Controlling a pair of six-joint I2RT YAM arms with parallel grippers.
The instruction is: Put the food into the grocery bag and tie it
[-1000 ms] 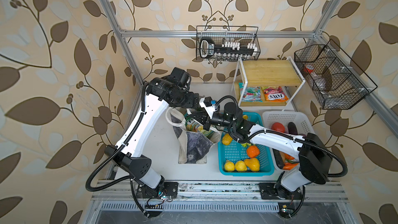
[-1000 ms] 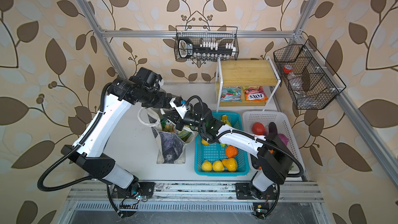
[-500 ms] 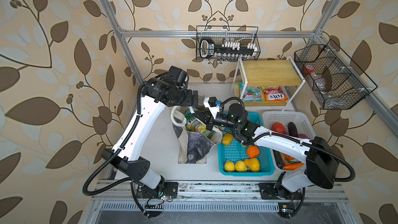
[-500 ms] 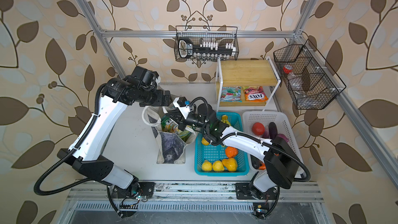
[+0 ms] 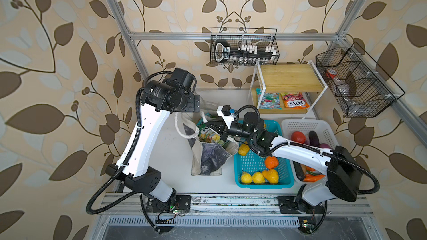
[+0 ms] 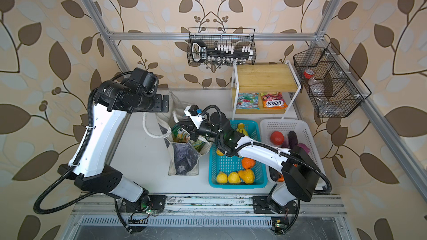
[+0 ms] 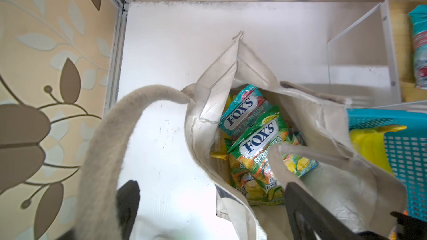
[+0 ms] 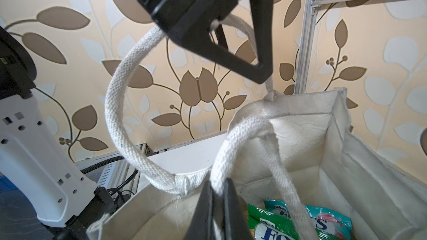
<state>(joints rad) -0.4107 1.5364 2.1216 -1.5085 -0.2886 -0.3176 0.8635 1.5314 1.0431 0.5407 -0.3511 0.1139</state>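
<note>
Reading across from the bag's left side.

Left end effector [image 7: 209, 184] hangs above the grocery bag [image 5: 208, 160], over its left rim. Its jaws are spread as wide as they go, pinching nothing. Left handle [image 8: 115, 102] rises off that rim in a tall loop and runs up against one finger [image 7: 128, 204]. Hooked there or only leaning, I can't tell. The loop follows the bag's long side.

Bag stands upright on the worktop [image 5: 171, 158], mouth open. Inside I see a green-white packet [image 7: 256, 139] lying over a teal-red packet [image 7: 245, 109].

Right end effector [image 8: 218, 188] sits just above the mouth. Its jaws are pressed together on the right handle [image 8: 233, 148], the strap pinched between the fingers.

My read: tying is the step in hand. It turns on the two loops, one on each side of the mouth, each nearer its own arm. The left loop needs a real grip before any crossing.

Just beside the bag on its right, the turquoise basket [image 5: 263, 184] holds a banana bunch [image 6: 241, 128] and yellow fruit [image 5: 251, 177]. Loading looks finished to me.
</note>
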